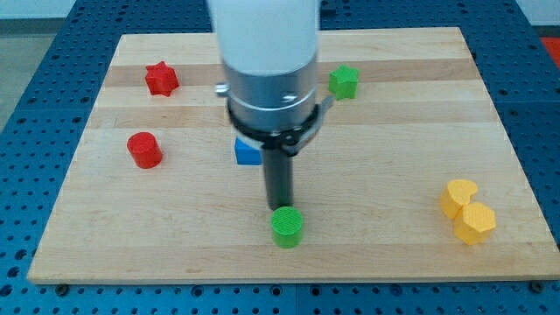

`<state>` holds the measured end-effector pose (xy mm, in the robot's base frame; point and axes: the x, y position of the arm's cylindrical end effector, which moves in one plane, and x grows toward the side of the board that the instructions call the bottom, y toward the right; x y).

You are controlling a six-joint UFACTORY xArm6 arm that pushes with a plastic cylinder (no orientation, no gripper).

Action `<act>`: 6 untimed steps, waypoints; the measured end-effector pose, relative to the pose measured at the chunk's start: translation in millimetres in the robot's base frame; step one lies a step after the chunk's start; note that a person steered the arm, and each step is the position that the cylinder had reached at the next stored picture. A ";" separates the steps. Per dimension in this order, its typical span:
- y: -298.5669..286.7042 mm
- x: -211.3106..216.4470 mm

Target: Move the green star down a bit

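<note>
Placement relative to the green cylinder [286, 227]: red cylinder [144, 150] and red star [161, 79] upper left; blue block [248, 151] above, partly hidden; my tip [280, 208] touching its top edge, holding nothing; green star [344, 81] far above-right, well apart from my tip; two touching yellow blocks [467, 211] at right.

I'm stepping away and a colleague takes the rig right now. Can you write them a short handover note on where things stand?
My tip sits just above the green cylinder, at the view's bottom centre, touching or nearly so.
The green star lies near the view's top, right of the arm, far from my tip, with no sign of being pushed down.
Left to do: bring my tip above the star and push it down a bit.
Also on the board: red star, red cylinder, blue block partly hidden, two yellow blocks at the right.
</note>
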<state>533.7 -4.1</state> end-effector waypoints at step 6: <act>145.7 -178.5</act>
<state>355.2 141.6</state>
